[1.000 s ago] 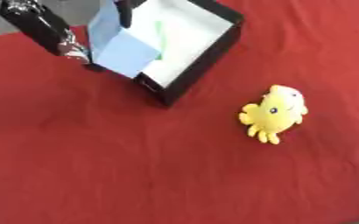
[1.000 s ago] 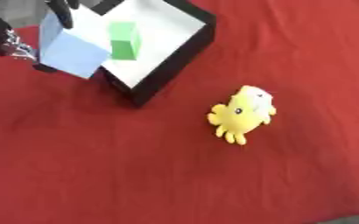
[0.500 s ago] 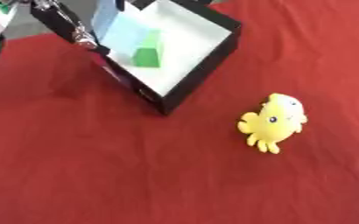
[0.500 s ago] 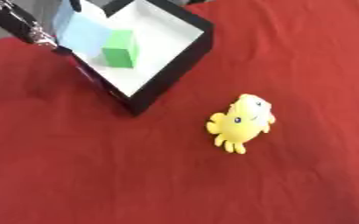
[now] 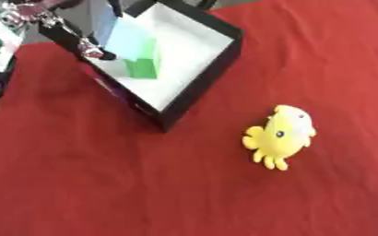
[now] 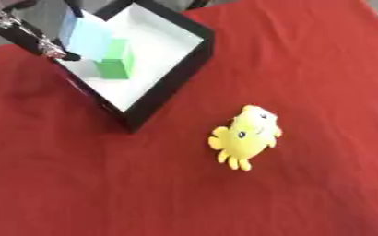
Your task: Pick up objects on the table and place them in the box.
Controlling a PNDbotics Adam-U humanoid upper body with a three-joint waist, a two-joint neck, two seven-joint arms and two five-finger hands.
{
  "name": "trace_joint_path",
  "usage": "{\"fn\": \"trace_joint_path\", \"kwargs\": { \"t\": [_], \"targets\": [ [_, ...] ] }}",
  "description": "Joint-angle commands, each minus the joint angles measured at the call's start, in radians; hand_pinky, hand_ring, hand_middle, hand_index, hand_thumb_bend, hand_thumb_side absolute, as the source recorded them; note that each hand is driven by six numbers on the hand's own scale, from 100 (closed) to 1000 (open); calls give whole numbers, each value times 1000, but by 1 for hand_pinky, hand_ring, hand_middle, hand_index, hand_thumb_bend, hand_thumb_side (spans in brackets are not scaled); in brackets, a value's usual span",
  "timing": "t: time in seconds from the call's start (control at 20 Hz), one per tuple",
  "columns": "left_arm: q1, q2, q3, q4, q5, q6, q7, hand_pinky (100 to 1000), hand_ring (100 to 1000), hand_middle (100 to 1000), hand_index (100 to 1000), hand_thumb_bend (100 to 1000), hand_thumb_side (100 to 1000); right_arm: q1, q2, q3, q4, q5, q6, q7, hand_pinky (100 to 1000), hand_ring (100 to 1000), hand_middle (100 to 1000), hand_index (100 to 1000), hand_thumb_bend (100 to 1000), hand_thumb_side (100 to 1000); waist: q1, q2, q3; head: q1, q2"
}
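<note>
Left eye view: yellow plush (image 5: 279,137) lies lengthwise, legs toward lower left.

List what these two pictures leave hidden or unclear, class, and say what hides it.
- Left hand: mostly cut off by the top-left edge in both views; its grip on the blue block can be made out.
- Green block: partly covered by the blue block.
- Box: far corner cut off by the top edge.
- Right hand: in no view.
- Yellow toy: underside hidden.

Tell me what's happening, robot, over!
Left hand holding light blue block over the box. Green block already inside. Yellow plush toy waiting on red cloth. Right hand unseen.
</note>
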Motion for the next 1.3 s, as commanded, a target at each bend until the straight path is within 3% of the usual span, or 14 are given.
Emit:
{"fn": "trace_joint_path", "kwargs": {
  "t": [0.05, 0.2, 0.35, 0.65, 0.7, 0.75, 0.8, 0.85, 1.0, 1.05, 1.25, 1.3],
  "targets": [
    [-33, 0, 31, 27, -11, 0, 33, 716, 564, 461, 508, 536, 100, -21, -16, 5, -15, -15, 10, 12, 894, 854, 844, 960, 100, 652, 5, -4, -5, 14, -14],
    [-46, -20, 49, 64, 6, 0, 50, 721, 557, 458, 518, 459, 100, -30, -16, 10, -15, -20, 17, 17, 893, 855, 844, 959, 100, 652, 8, -4, -12, 22, -14],
    [-58, -47, 58, 96, 9, 0, 44, 737, 577, 494, 565, 448, 100, -36, -14, 13, -15, -27, 19, 16, 892, 856, 845, 957, 100, 652, 8, -3, -18, 35, -16],
    [-62, -89, 49, 108, -33, 0, 7, 789, 704, 656, 725, 419, 100, -50, -14, 15, -18, -40, 19, -5, 891, 858, 847, 953, 100, 652, 13, -2, -32, 56, -20],
    [-59, -91, 47, 109, -41, 0, -1, 815, 760, 734, 788, 429, 100, -52, -14, 16, -19, -41, 21, -8, 891, 858, 847, 953, 100, 653, 14, -2, -33, 56, -20],
    [-57, -92, 45, 108, -48, 0, -8, 837, 800, 786, 837, 444, 120, -53, -15, 16, -20, -41, 24, -8, 891, 857, 847, 953, 100, 653, 16, -2, -33, 55, -21],
    [-56, -93, 46, 106, -50, 0, -11, 854, 832, 823, 874, 459, 219, -54, -16, 17, -21, -41, 26, -8, 891, 857, 846, 953, 100, 653, 17, -2, -34, 54, -21],
    [-54, -92, 49, 105, -51, 0, -10, 859, 840, 834, 886, 467, 264, -54, -16, 17, -21, -40, 27, -7, 891, 857, 846, 953, 100, 653, 18, -3, -34, 53, -20],
    [-53, -88, 59, 103, -51, 0, 13, 880, 877, 888, 946, 583, 479, -54, -16, 17, -22, -39, 29, -5, 891, 856, 845, 952, 100, 653, 18, -3, -33, 53, -18],
    [-52, -87, 60, 102, -56, 0, 23, 879, 878, 889, 946, 602, 505, -53, -16, 18, -23, -38, 29, -4, 890, 856, 845, 952, 100, 652, 17, -3, -32, 53, -18],
    [-46, -85, 58, 110, -67, 0, 47, 876, 875, 885, 939, 526, 506, -49, -17, 17, -22, -36, 26, -3, 890, 856, 845, 951, 100, 652, 16, -4, -29, 52, -16],
    [-45, -84, 60, 115, -67, 0, 47, 874, 873, 883, 937, 513, 462, -49, -17, 18, -22, -35, 26, -2, 890, 856, 845, 951, 100, 652, 16, -4, -29, 52, -17]
  ]
}}
